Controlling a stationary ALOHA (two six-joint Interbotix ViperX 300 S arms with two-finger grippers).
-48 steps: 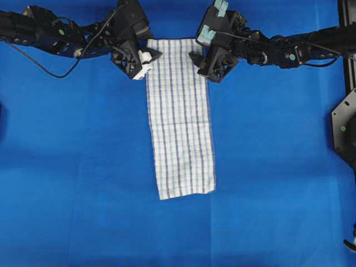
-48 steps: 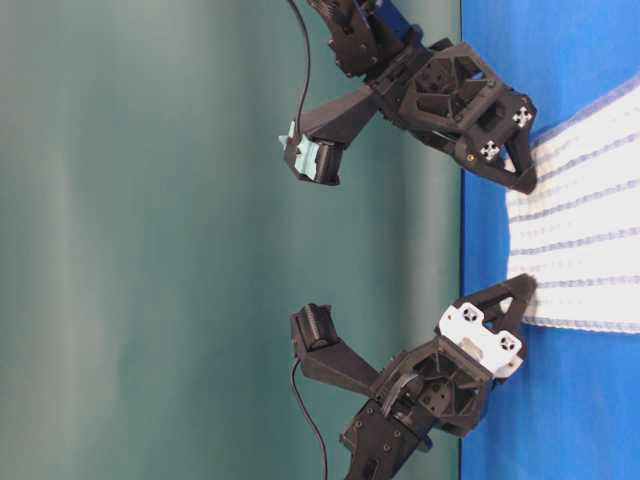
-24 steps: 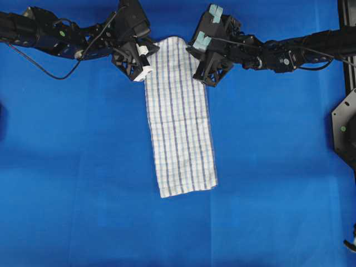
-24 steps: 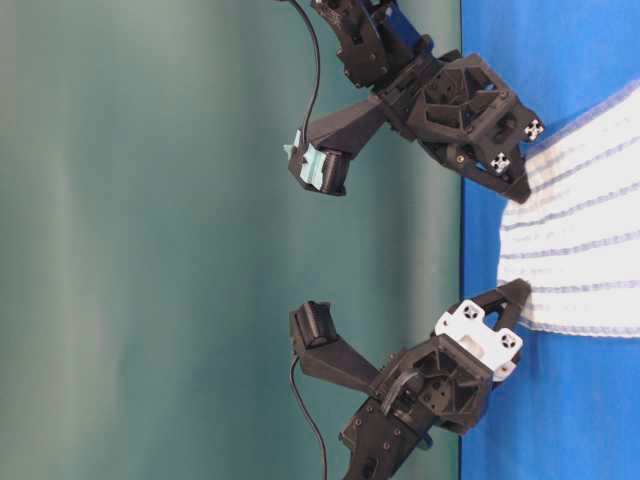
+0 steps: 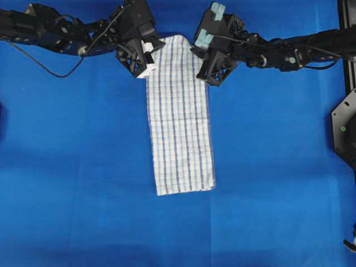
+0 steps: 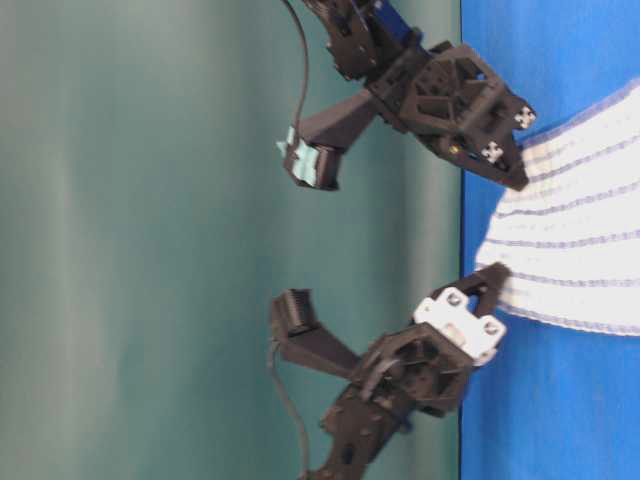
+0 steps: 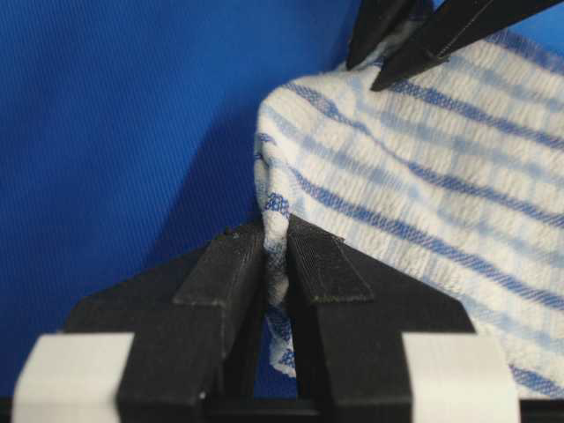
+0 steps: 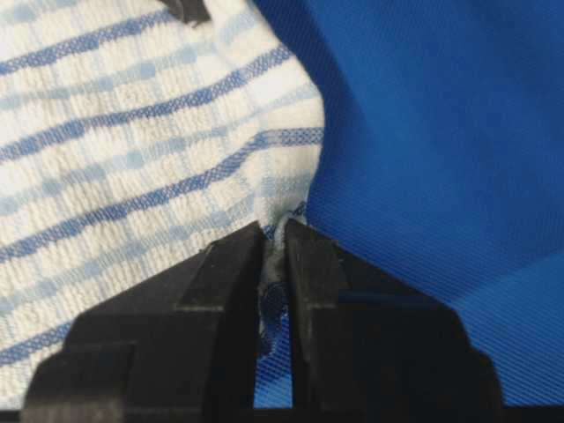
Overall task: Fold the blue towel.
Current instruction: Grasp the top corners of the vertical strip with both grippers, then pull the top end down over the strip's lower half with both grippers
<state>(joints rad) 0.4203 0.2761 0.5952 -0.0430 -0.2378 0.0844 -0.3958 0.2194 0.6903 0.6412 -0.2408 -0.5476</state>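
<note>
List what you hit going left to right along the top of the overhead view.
Left arm → left gripper, shut on the towel's corner → blue towel → right gripper, shut on the other corner → right arm → black bracket at the right edge.

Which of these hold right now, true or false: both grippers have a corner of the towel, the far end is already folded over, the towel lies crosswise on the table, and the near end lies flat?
1. The left gripper is shut on a corner of the blue towel. True.
2. The right gripper is open beside the towel. False: it is shut on the towel's other top corner.
3. The towel is already folded in half. False: it lies stretched out long on the blue table covering, with only the gripped end raised a little.
4. In the overhead view the towel runs top to bottom. True.
5. The free end lies flat on the table covering. True.
</note>
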